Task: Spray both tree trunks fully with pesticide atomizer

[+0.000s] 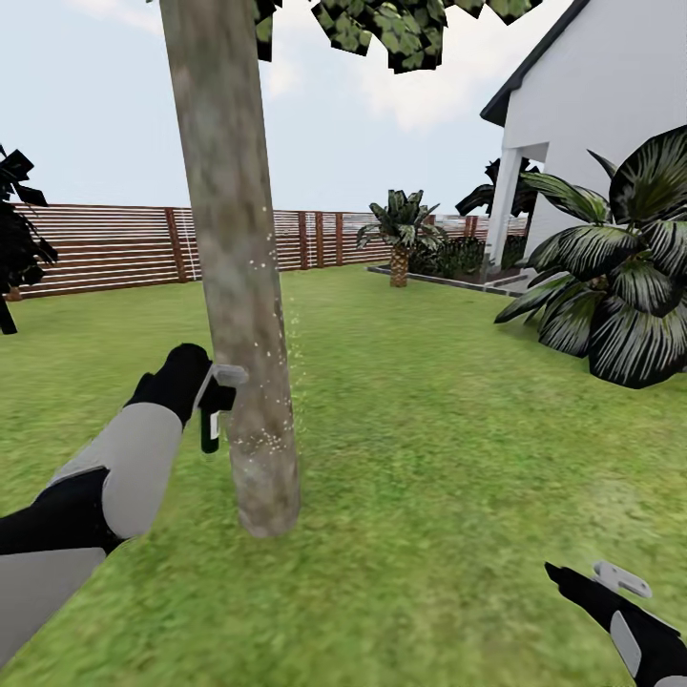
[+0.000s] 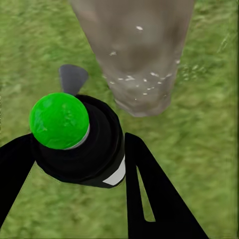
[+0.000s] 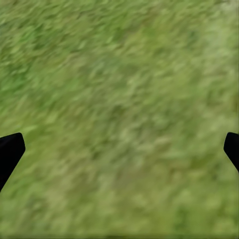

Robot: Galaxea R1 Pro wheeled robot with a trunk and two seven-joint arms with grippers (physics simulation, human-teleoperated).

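One tree trunk (image 1: 234, 267) stands on the lawn (image 1: 429, 429), with one pesticide atomizer (image 1: 211, 412) and two grippers in sight. The left gripper (image 1: 205, 386) pinches the atomizer just beside the trunk's lower part; the bottle hangs roughly upright, its long axis vertical and its pale nozzle reaching toward the bark. Pale specks dot the trunk near the nozzle, probably spray droplets. The left wrist view looks down on what the head view hides: the atomizer's round green cap (image 2: 59, 120), a white label patch (image 2: 115, 175) and the black fingers (image 2: 154, 194) on either side. The right gripper (image 1: 611, 582) hangs low over grass, its fingertips (image 3: 10, 149) spread wide apart. One slat fence (image 1: 114, 246) and one white house (image 1: 601, 124) stand behind.
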